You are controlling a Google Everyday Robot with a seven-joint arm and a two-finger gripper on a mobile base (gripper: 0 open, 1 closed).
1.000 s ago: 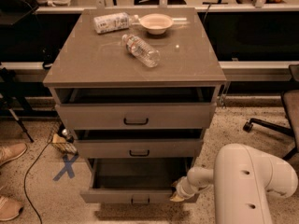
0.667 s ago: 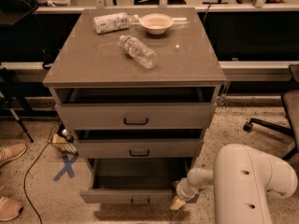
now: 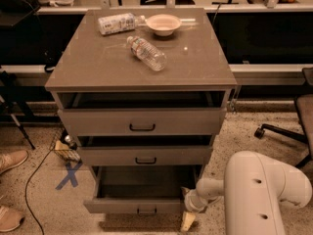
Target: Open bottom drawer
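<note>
The bottom drawer point(image 3: 122, 205) is the lowest of three grey-taupe drawers. It stands pulled well out, and its dark inside point(image 3: 146, 182) looks empty. Its small black bar handle point(image 3: 146, 211) sits at the centre of the front panel. My gripper point(image 3: 188, 221) hangs low at the drawer's right front corner, right of the handle and close to the floor, pointing down. My white arm point(image 3: 259, 195) fills the lower right of the view. The gripper is beside the panel's end, not on the handle.
The medium drawer point(image 3: 145, 155) and the tall top drawer point(image 3: 142, 121) are each slightly open. On the cabinet top lie two plastic bottles point(image 3: 146, 53) and a bowl point(image 3: 163, 23). A chair base point(image 3: 293, 126) stands at the right, with cables and someone's shoes point(image 3: 10, 160) at the left.
My gripper has opened wider beside the bottom drawer's right front corner. The drawer front stays about where it was.
</note>
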